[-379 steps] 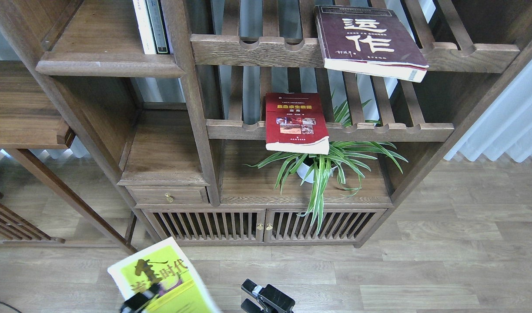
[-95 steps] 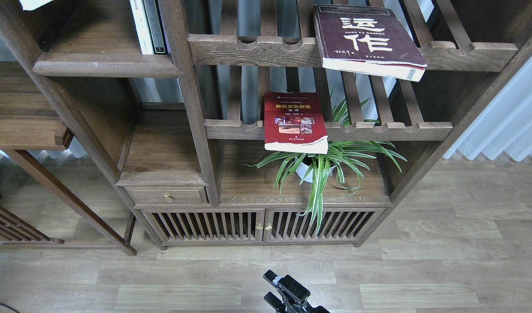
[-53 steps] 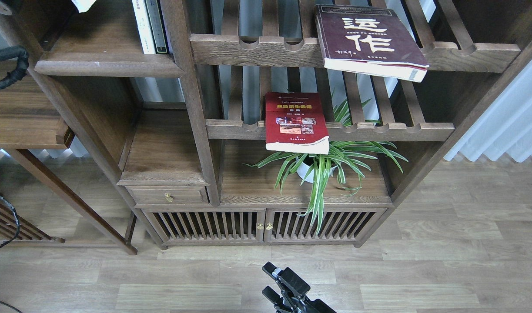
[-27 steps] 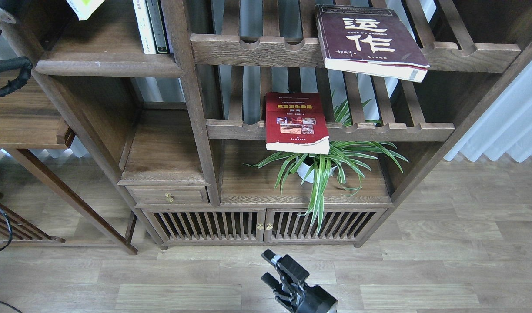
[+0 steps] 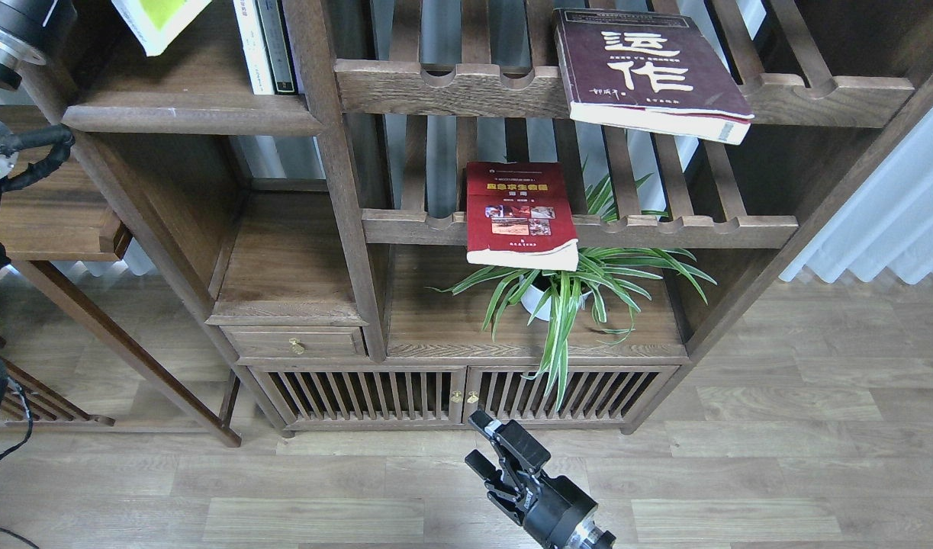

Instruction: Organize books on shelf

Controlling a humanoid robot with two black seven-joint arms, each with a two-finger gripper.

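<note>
A large dark-brown wooden bookcase (image 5: 344, 191) stands on a pale wood-plank floor (image 5: 779, 427), with white curtains (image 5: 886, 206) behind it at the right.

At the far left, my left arm (image 5: 8, 46) rises along the frame's edge; its gripper is out of view past the top. The yellow-green book (image 5: 159, 19), white along its lower edge, hangs tilted at the top edge above the solid shelf (image 5: 184, 107), apart from the board. My left gripper holds it. Just right of it, a thin white-spined volume (image 5: 246, 46) and a dark-spined volume (image 5: 274, 46) stand upright on that shelf against the post.

Right of the post, the red book (image 5: 518, 213) lies flat on the lower slatted rack (image 5: 664, 229), overhanging its notched rail. Under it a spider plant (image 5: 573, 290) in a white pot sits on the bottom board.

The maroon book (image 5: 649, 72) lies on the upper slatted rack (image 5: 451, 88), its corner jutting past the front rail.

At the bottom centre, my right gripper (image 5: 487, 447) hovers over the floor, fingers parted and holding nothing.
</note>
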